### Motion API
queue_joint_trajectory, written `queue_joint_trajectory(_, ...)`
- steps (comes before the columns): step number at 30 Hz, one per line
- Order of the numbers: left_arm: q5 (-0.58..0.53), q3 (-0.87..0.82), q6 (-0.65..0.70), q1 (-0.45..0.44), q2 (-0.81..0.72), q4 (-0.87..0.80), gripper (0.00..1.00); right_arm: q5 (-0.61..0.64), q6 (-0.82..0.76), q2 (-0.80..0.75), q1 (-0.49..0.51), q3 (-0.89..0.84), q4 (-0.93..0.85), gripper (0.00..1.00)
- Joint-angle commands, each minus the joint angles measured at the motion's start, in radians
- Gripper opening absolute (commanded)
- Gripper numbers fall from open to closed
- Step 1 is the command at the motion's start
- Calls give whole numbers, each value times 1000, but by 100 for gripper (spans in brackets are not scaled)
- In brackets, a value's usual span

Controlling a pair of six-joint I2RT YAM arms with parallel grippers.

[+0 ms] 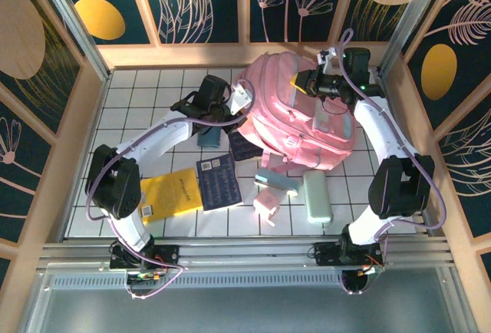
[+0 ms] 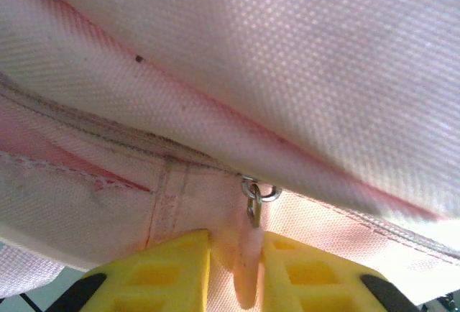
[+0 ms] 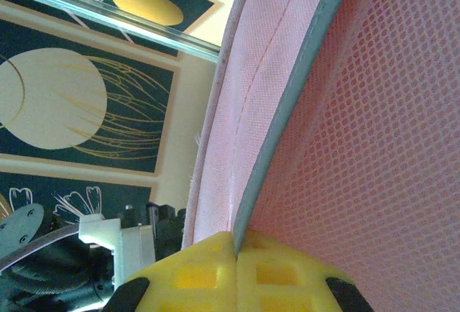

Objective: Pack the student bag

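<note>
The pink student bag (image 1: 295,118) is lying right of centre on the worktop (image 1: 146,103), with the left fingers (image 2: 180,265) closing around its zip pull (image 2: 248,254) and the right fingers (image 3: 198,272) pinching its grey-trimmed edge (image 3: 290,111), seemingly opening it; next, the pull likely needs drawing along the zip.

A robot lab cell: white-tiled counter (image 1: 146,95) left of the left pincer (image 1: 244,97), flower-painted wall panels (image 1: 199,3) beyond it, an aluminium rail (image 1: 245,255) with arm bases (image 1: 142,255) on its near side.

Tiled table (image 1: 146,95) under student bag (image 1: 291,122)
</note>
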Motion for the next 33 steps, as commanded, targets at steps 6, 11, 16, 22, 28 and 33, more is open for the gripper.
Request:
queue_joint_trajectory(6, -73, -56, -7, -10, -72, 98, 4, -91, -39, -101, 23, 26, 92, 0)
queue_joint_trajectory(11, -150, -106, -42, -3, -117, 168, 0, -75, -59, -108, 29, 16, 83, 0)
queue_joint_trajectory(16, -184, -91, -84, 16, -122, 179, 0, -36, -124, -101, 69, 41, 25, 0)
queue_joint_trajectory(22, -171, -88, -125, 43, -135, 213, 0, -21, -142, -94, 79, 47, 6, 0)
queue_joint_trajectory(28, -75, -65, -227, 60, -126, 221, 0, 117, -202, -62, 95, 84, -77, 27)
queue_joint_trajectory(33, -6, -82, -458, 60, -98, 294, 0, 411, -197, -39, 97, 181, -208, 60)
